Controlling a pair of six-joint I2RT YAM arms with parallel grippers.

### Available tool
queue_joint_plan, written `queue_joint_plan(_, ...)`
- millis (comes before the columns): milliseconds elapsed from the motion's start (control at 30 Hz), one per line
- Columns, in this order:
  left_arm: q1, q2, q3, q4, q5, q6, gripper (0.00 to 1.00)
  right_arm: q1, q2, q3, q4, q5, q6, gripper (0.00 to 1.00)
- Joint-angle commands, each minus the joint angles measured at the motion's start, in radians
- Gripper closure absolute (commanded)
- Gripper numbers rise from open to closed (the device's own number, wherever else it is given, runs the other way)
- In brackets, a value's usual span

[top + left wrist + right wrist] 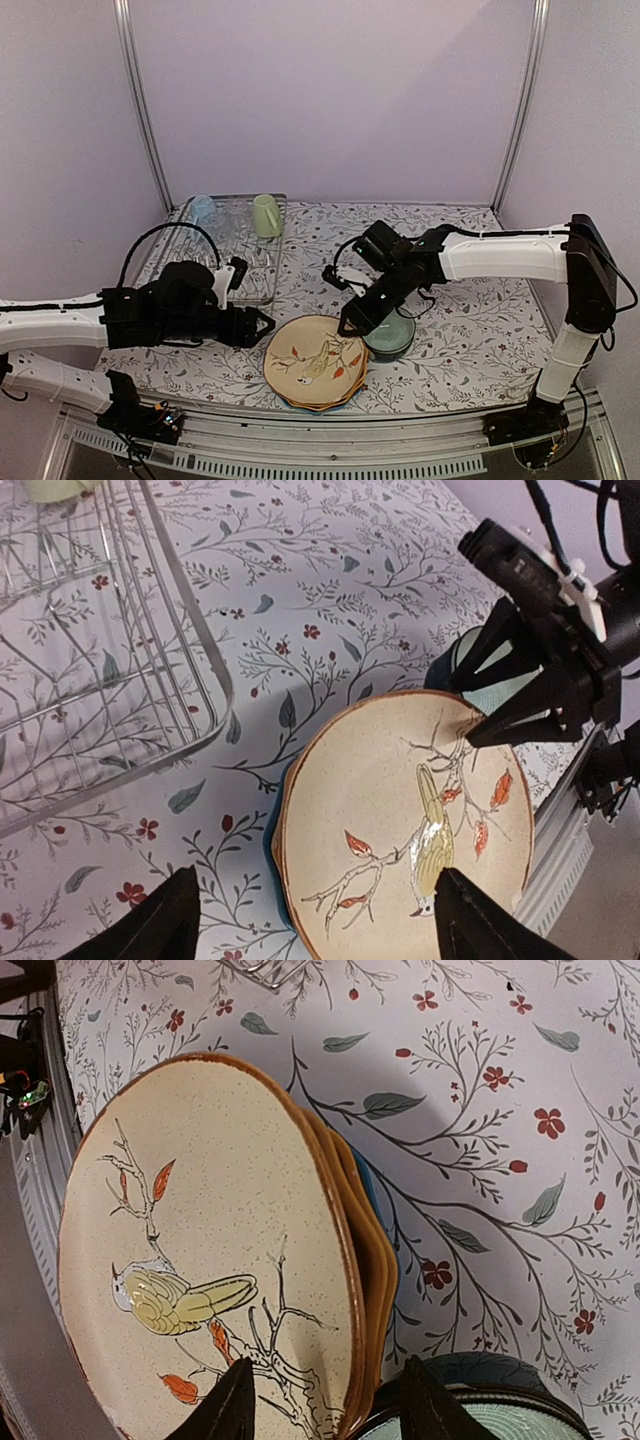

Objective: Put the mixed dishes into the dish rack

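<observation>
Straddling the rim of the top plate, my right gripper (330, 1405) has its two black fingers parted, one over the plate's face and one outside the stack's edge. They look released, not yet pinched on anything. That plate is the tan, speckled, round ceramic plate (200, 1260), painted with a yellow bird on a bare branch with orange leaves. It lies flat on top of a stack, with mustard-yellow plate rims (380, 1260) and a sliver of blue under them. The stack sits on the white cloth (500, 1090), printed with grey sprigs and red flowers, near the front edge of the table. The rim runs straight through the gap between my fingers, so the grip turns on that edge alone. A glossy teal bowl (390, 338) with a dark outside stands just beside the stack, right by my outer finger; I cannot tell if the two touch.

My left gripper (318, 875) hangs wide open on the opposite side of the stack, gripping nothing, its fingers pointing at the plate. The rectangular silver wire dish rack (250, 275) lies beyond and to the left of the plates, nearer my left arm than my right. A light blue mug (203, 208) and a pale yellow-green mug (266, 215) stand at its far end. Glazed ceramic on thin tines will likely be slippery.
</observation>
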Motion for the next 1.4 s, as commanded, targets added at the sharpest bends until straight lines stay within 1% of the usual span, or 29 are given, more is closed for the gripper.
queue_joint_plan(0, -0.076, 0.061, -0.029, 0.042, -0.062, -0.092, 0.21, 0.007, 0.02, 0.017, -0.024, -0.035, -0.006, 0.53)
queue_joint_plan(100, -0.116, 0.114, -0.054, 0.063, -0.062, -0.157, 0.25, 0.007, 0.019, 0.014, -0.023, -0.038, -0.006, 0.56)
queue_joint_plan(233, -0.138, 0.164, -0.08, 0.078, -0.059, -0.231, 0.31, 0.008, 0.023, 0.018, -0.021, -0.044, -0.003, 0.59)
queue_joint_plan(267, -0.138, 0.17, -0.083, 0.078, -0.059, -0.239, 0.32, 0.007, 0.024, 0.018, -0.021, -0.045, -0.004, 0.6)
queue_joint_plan(433, -0.139, 0.174, -0.092, 0.072, -0.058, -0.274, 0.42, 0.007, 0.032, 0.023, -0.019, -0.051, 0.0, 0.66)
queue_joint_plan(567, -0.138, 0.181, -0.112, 0.104, -0.036, -0.299, 0.52, 0.009, 0.035, 0.03, -0.013, -0.055, 0.009, 0.7)
queue_joint_plan(700, -0.138, 0.19, -0.138, 0.152, 0.0, -0.326, 0.57, 0.012, 0.035, 0.036, 0.002, -0.062, 0.02, 0.76)
queue_joint_plan(1100, -0.126, 0.164, -0.197, 0.222, 0.028, -0.386, 0.66, 0.021, 0.05, 0.066, 0.009, -0.055, 0.043, 1.0)
queue_joint_plan(1233, -0.109, 0.133, -0.227, 0.272, 0.043, -0.4, 0.67, 0.021, 0.049, 0.082, 0.013, -0.051, 0.047, 1.0)
queue_joint_plan(1367, -0.095, 0.082, -0.233, 0.28, 0.038, -0.374, 0.65, 0.021, 0.046, 0.096, 0.025, -0.036, 0.049, 1.0)
